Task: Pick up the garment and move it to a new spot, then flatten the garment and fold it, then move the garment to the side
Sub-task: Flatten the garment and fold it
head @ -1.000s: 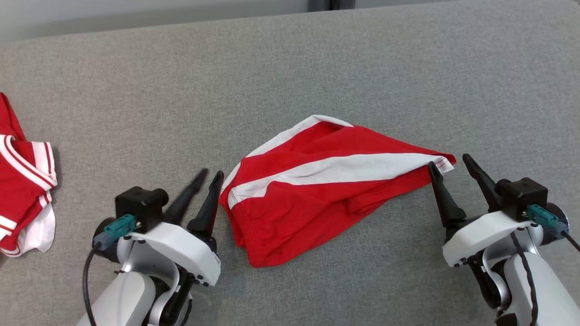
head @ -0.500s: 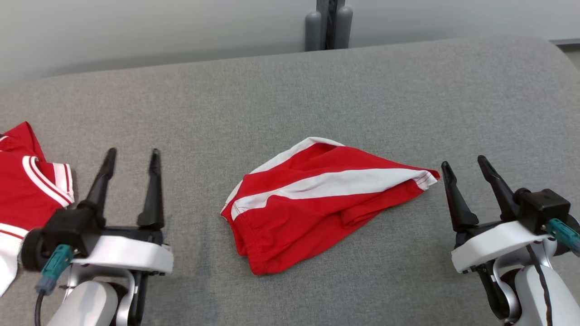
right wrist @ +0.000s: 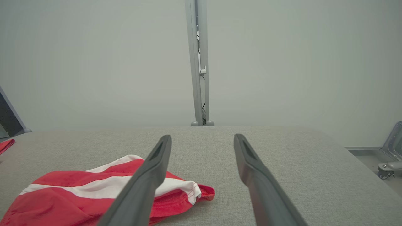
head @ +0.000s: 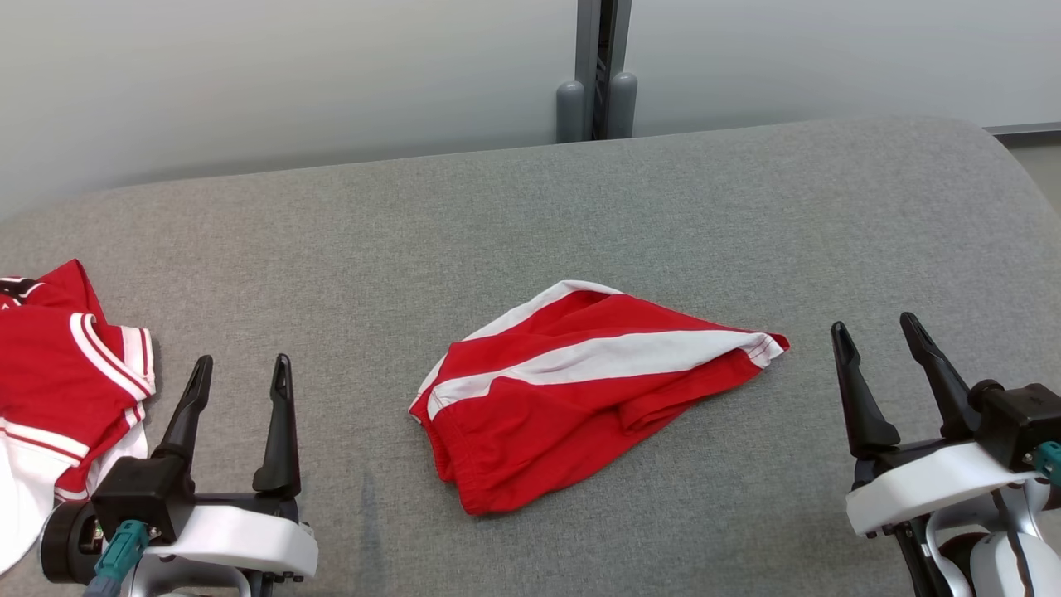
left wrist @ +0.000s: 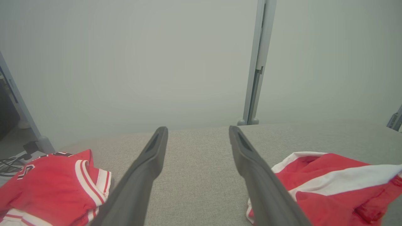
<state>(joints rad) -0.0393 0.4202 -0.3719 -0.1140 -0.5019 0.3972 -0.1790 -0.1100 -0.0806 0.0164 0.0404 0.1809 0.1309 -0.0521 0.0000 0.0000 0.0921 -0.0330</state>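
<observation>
Lying bunched up, the garment apparently awaited flattening and folding (left gripper and right gripper gaped, empty).

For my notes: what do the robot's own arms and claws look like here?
The left claw and right claw each have two long, tapering dark fingers rising from a glossy white wrist shell. Beside each sits a boxy black module with a teal connector plugged in.

Grey fabric surface: striped red garment centre, red jersey left.
</observation>
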